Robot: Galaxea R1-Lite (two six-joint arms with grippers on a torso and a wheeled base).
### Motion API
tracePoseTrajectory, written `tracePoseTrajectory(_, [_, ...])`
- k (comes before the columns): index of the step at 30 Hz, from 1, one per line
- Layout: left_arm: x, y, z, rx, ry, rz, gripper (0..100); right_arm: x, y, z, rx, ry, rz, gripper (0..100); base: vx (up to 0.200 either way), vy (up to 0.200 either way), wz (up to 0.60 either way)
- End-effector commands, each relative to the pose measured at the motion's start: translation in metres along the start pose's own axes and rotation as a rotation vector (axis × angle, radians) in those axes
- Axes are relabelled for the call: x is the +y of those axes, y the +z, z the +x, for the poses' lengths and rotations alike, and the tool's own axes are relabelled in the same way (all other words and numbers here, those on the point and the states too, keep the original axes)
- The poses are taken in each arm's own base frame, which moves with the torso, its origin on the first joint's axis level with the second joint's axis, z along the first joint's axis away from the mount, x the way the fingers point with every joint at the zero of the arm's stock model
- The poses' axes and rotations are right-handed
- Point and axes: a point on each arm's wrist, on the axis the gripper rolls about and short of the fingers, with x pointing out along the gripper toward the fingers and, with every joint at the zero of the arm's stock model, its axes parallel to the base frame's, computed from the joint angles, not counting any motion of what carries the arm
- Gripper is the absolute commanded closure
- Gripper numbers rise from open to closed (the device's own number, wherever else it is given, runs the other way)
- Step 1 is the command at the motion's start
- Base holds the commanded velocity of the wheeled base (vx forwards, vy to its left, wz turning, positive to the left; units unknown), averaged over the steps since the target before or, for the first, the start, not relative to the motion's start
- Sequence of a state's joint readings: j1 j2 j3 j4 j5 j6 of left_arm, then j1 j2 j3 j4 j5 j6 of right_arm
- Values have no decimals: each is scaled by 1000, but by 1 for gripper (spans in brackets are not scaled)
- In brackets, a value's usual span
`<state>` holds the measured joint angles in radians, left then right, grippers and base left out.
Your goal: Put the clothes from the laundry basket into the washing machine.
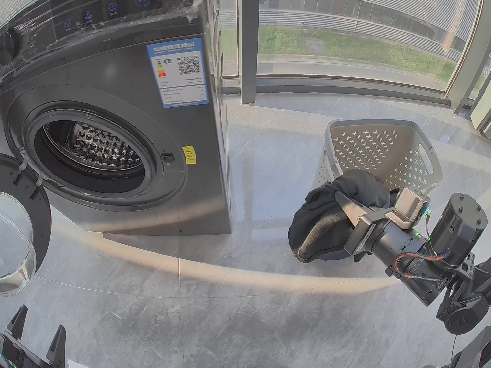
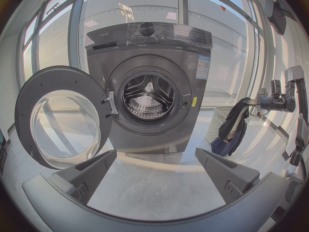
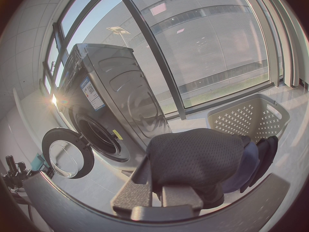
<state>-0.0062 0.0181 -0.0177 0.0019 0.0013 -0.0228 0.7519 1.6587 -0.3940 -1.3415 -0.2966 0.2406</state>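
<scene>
Pale grey stone floor under a wall of tall windows, sunlit.

At ten o'clock in the head view, grey front-loading washing machine, with round door swung fully open toward eight o'clock and bare steel drum in plain sight.

At two o'clock, pale perforated laundry basket, upright on the floor near the glass, well apart from the machine.

At four o'clock, right gripper, clamped tight on a bundle of dark clothes. Holds the bundle up at about three o'clock, just in front of the basket's near left corner. In the right wrist view, black mesh fabric on top and a blue piece beneath, both drooping from the fingers. Cannot tell whether the lowest fold touches the floor.

At seven o'clock, left gripper, spread wide with nothing between its fingers. Faces the machine's open mouth from well back.
</scene>
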Motion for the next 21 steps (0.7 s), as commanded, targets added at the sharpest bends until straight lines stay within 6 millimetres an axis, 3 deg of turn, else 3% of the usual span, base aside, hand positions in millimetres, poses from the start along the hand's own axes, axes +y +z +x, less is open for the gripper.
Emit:
tracePoseTrajectory(1, [0,-5,0,4,0,0,0,1,0,1,-2,2,1,100,0,200,0])
tracePoseTrajectory(17, [0,-4,0,2,0,0,0,1,1,1,-7,3,2,100,0,200,0])
tracePoseTrajectory(21, [0,-4,0,2,0,0,0,1,1,1,-7,3,2,100,0,0,0])
